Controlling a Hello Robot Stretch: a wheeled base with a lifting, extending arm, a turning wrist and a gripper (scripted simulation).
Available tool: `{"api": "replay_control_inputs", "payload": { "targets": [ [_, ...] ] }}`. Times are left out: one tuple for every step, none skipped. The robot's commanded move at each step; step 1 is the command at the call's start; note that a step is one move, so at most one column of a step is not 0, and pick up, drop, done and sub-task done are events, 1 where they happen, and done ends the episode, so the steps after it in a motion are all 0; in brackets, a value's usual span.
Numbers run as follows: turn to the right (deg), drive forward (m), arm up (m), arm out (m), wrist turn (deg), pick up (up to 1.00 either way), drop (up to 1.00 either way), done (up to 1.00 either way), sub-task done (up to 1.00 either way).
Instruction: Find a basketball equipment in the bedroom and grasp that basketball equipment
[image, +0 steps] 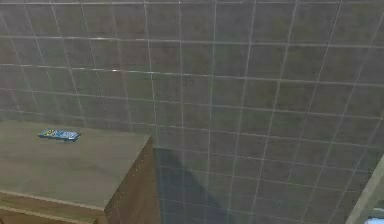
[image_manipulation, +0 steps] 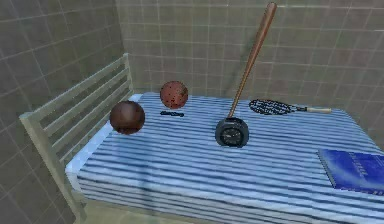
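Tiled walls wrap the corner on the arm side view, and a bed (image_manipulation: 200, 165) with a blue-and-white striped cover stretches across the lower frame, its pale slatted headboard (image_manipulation: 70, 112) at the left.

Two reddish-brown balls sit on the cover, both with a basketball's shape and colour. The darker basketball (image_manipulation: 127, 117) lies left of centre, close to the headboard. The brighter basketball (image_manipulation: 174, 95) is just up and right of it, the two near each other but apart. A small dark flat thing (image_manipulation: 172, 114) lies right below the brighter one.

At mid-frame stands a round black alarm clock. A wooden bat (image_manipulation: 252, 62) slants up from it towards the top of the frame. Right of that a racket (image_manipulation: 272, 106) lies flat, handle pointing right. A blue book (image_manipulation: 352, 168) rests at the lower right edge.

Over on the forward view there is a brown tiled wall (image: 250, 90). A wooden table (image: 70, 165) sits in the lower left corner, with a small bluish flat item (image: 60, 135) near its far edge.

As for the gripper, I cannot tell its state.
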Motion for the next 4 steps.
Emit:
{"api": "replay_control_inputs", "payload": {
  "targets": [
    [-15.0, 0.00, 0.00, 0.00, 0.0, 0.00, 0.00, 0.00, 0.00],
    [45.0, 0.00, 0.00, 0.00, 0.0, 0.00, 0.00, 0.00, 0.00],
    [18.0, 0.00, 0.00, 0.00, 0.0, 0.00, 0.00, 0.00, 0.00],
    [0.0, 0.60, 0.00, 0.00, 0.0, 0.00, 0.00, 0.00, 0.00]
  ]
}}
